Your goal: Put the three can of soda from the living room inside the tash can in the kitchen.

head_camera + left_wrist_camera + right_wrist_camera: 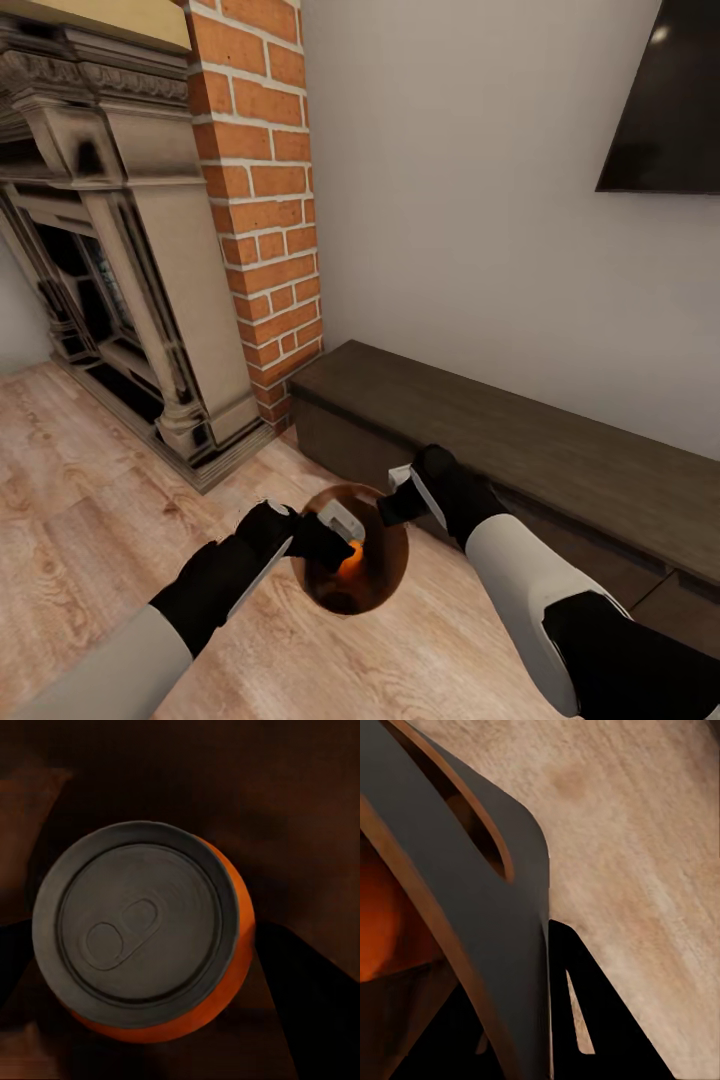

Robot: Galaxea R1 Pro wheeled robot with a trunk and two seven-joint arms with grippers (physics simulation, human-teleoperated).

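Note:
The tash can, a small round bin with a brown inside, hangs between my two arms over the living room's wood floor. My right gripper is shut on its far rim; the right wrist view shows the grey wall running between the fingers. My left gripper reaches into the bin's mouth, shut on the orange can of soda. In the left wrist view the can's silvery top faces the camera, with dark fingers on both sides. The other cans are out of view.
The ornate fireplace and red-brick chimney stand ahead on the left. A long dark low cabinet runs along the wall on the right, under a dark screen. Light wood floor lies open to the left.

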